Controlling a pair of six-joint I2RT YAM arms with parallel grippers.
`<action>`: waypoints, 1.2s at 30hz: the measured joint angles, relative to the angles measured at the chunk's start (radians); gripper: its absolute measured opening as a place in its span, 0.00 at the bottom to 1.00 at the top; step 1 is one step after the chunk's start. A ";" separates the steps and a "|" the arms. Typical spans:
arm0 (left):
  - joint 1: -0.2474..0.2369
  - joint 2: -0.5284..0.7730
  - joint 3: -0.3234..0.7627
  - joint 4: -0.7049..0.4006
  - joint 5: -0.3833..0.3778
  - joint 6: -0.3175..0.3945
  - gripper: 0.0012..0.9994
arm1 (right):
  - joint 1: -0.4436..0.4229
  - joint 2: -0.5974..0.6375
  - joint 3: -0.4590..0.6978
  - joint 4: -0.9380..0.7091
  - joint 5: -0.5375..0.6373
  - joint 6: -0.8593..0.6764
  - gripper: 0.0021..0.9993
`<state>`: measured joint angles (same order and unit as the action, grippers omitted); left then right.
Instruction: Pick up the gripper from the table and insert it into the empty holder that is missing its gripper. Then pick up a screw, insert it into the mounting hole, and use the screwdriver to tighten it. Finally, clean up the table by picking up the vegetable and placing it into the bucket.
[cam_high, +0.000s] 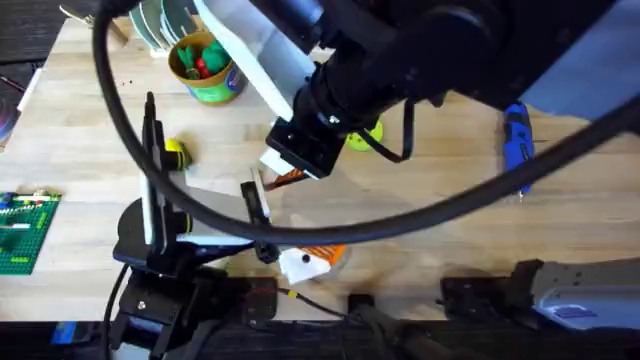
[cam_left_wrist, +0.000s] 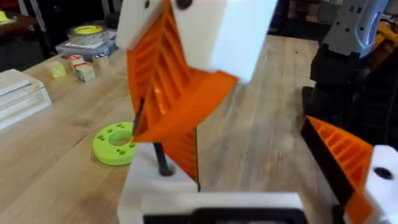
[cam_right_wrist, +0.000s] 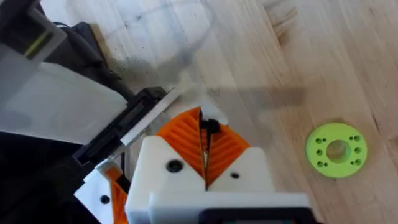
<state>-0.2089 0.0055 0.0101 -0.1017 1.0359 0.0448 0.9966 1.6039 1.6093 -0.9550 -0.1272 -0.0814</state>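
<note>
From overhead, a lime-green disc (cam_high: 365, 135) lies near the middle of the desk (cam_high: 440, 170), partly under the right arm, which reaches across large and dark. The blue screwdriver (cam_high: 518, 145) lies well to the right of the disc. The yellow vegetable (cam_high: 176, 152) sits well to its left, on the bare wood. The bucket (cam_high: 207, 68) stands left of the disc and farther from the arm bases, with green and red toy pieces in it.

In the left wrist view, the left end effector (cam_left_wrist: 249, 143) is open, its two fingers wide apart. An orange fingertip (cam_left_wrist: 183, 155) stands on the white holder (cam_left_wrist: 155, 193) just beside the disc, and a thin black pin (cam_left_wrist: 163, 163) sticks up at its foot. Whether the fingertip is fully seated cannot be told. The right end effector (cam_left_wrist: 149, 121) hangs right over it.

In the right wrist view, the right end effector's orange pads (cam_right_wrist: 180, 134) are pressed together on a small black piece (cam_right_wrist: 209, 127). The disc lies apart on the wood.
</note>
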 joint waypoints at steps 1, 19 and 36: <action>0.000 0.000 0.000 0.000 0.000 0.000 0.99 | 0.000 0.000 0.000 0.000 0.000 0.000 0.00; 0.000 0.000 0.000 0.000 0.000 0.005 0.99 | 0.000 0.015 0.000 -0.005 -0.031 0.000 0.00; 0.000 0.000 0.000 0.000 0.000 0.008 0.99 | -0.009 0.015 0.000 -0.002 -0.044 0.005 0.96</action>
<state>-0.2089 0.0053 0.0101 -0.1013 1.0359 0.0525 0.9878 1.6191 1.6093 -0.9570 -0.1710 -0.0769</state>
